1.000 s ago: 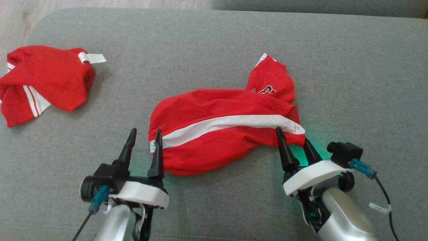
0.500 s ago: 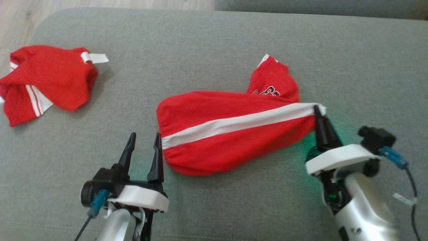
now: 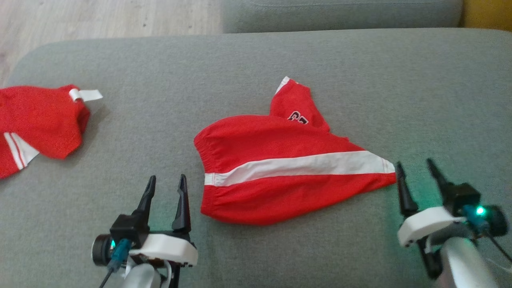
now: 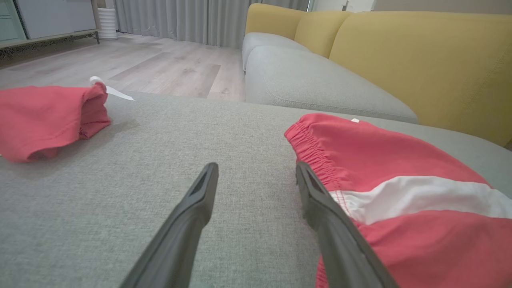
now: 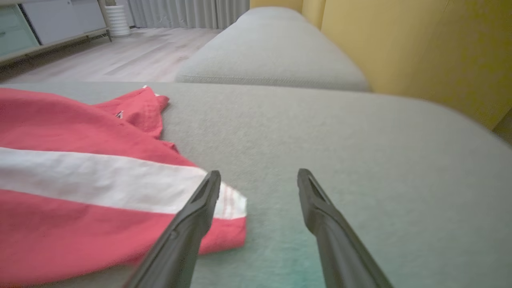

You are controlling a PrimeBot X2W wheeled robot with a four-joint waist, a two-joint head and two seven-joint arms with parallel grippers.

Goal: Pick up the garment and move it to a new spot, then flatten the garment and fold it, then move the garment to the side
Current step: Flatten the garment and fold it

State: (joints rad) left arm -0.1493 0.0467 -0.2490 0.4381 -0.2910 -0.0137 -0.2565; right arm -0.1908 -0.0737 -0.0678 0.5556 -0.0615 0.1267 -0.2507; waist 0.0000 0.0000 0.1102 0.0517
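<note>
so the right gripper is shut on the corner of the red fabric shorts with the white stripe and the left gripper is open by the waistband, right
Not shut: the right wrist view shows the right gripper open, the corner of the red fabric shorts with the white stripe lying loose beside it. The left gripper is open by the waistband.

The right jaws have opened, releasing the garment (image 3: 280, 194) (now stretched flatter).

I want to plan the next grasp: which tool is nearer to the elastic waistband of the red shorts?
Left. The left tool is just beside the waistband; the right tool is at the opposite hem corner.
</note>
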